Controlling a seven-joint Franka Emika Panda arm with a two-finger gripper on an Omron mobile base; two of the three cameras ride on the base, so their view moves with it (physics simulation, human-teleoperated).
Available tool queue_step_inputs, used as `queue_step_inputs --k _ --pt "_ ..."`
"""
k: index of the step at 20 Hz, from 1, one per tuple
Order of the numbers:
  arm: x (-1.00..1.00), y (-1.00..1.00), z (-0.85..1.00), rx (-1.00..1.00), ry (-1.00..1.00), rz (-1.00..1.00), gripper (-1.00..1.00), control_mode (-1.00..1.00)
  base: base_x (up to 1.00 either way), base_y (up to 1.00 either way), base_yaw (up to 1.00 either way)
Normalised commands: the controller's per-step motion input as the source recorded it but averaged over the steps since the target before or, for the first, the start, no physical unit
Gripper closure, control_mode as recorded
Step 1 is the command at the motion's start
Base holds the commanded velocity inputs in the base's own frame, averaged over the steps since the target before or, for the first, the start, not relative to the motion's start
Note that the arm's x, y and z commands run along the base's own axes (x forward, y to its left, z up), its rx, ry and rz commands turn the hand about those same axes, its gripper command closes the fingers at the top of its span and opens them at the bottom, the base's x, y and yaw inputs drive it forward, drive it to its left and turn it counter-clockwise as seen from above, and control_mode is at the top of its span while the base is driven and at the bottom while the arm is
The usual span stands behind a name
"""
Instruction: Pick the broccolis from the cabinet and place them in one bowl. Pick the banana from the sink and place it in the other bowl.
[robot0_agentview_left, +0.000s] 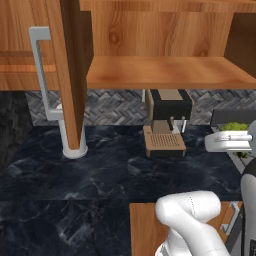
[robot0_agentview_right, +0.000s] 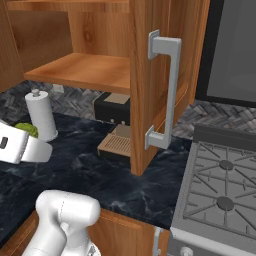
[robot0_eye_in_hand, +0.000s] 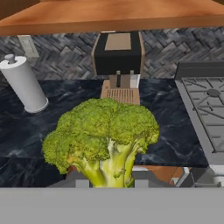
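Left base view: the cabinet (robot0_agentview_left: 165, 70) hangs open over the dark marble bench (robot0_agentview_left: 100, 175), and its wooden shelf looks bare as far as I can see. The door (robot0_agentview_left: 70, 75) swings out toward us with its grey bar handle (robot0_agentview_left: 42, 75), and it covers most of the paper towel roll (robot0_agentview_left: 72, 142) behind it. The coffee machine (robot0_agentview_left: 167, 122) sits at the back edge of the bench under the shelf. At the right edge, a bit of broccoli (robot0_agentview_left: 235, 127) peeks over the white arm; the end effector itself is visible there.

Right base view: same deal from the other side. A green scrap of broccoli (robot0_agentview_right: 27, 130) shows above the arm at the left edge, up over the bench and in front of the paper towel roll (robot0_agentview_right: 41, 115). The stove (robot0_agentview_right: 220, 195) butts against the bench's right end, so open room is mostly the middle of the bench.

Hand view: the broccoli (robot0_eye_in_hand: 103, 138) is right up close, bumpy green crown and pale stalk, with the end effector (robot0_eye_in_hand: 109, 183) clenched on the stalk, fingertips mostly hidden behind it. The floret is held in the air above the bench's front edge.
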Motion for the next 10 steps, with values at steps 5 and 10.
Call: queue_step_inputs --k 5,10 --pt "0.0 0.0 0.0 0.0 0.0 0.0 1.0 -1.0 0.0 0.0 0.0" --pt "-0.03 0.0 0.0 0.0 0.0 0.0 1.0 1.0 -0.23 -0.02 -0.01"
